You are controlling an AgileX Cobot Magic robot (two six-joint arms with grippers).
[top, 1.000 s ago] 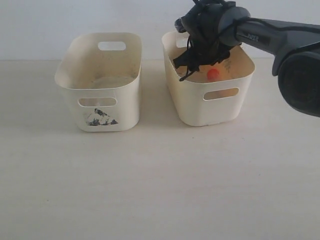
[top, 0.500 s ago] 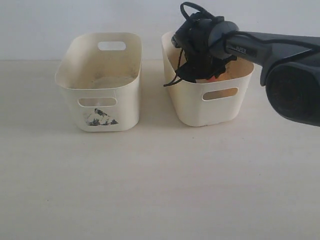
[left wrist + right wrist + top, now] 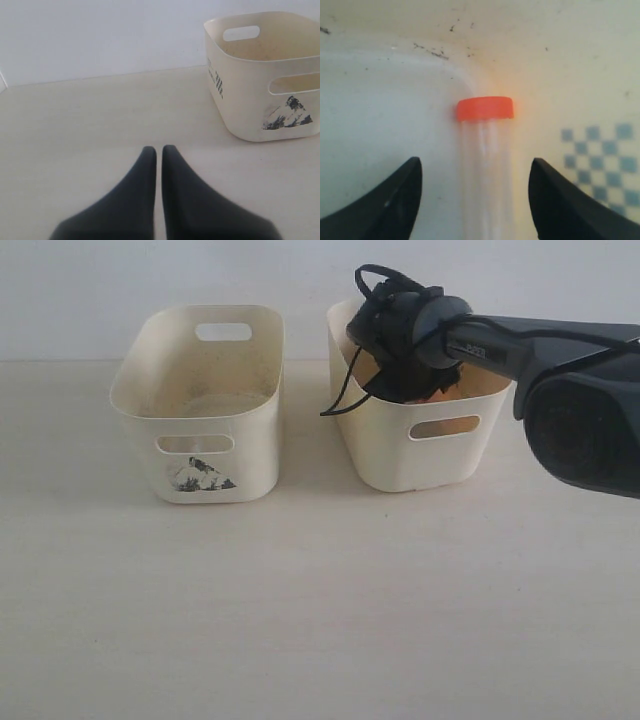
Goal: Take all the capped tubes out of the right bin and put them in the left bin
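Observation:
In the right wrist view a clear tube with an orange-red cap (image 3: 485, 108) lies on the floor of the right bin (image 3: 380, 120), by its inner wall. My right gripper (image 3: 476, 172) is open, its fingertips to either side of the tube's body and apart from it. In the exterior view the right arm's wrist (image 3: 405, 335) reaches down into the right bin (image 3: 440, 455) and hides the tube. The left bin (image 3: 205, 455), with a black-grey smudge on its front, shows no tube inside. My left gripper (image 3: 159, 150) is shut on nothing, above the table beside the left bin (image 3: 250, 85).
A blue-grey checkered mark (image 3: 602, 160) is on the right bin's inner wall. Black cables (image 3: 345, 390) hang from the right wrist over the bin's left rim. The pale table (image 3: 300, 610) stretches in front of both bins.
The right arm has sunk deeper into the right bin and shifted slightly. The orange cap seen in the bin one second ago is now covered by the wrist.

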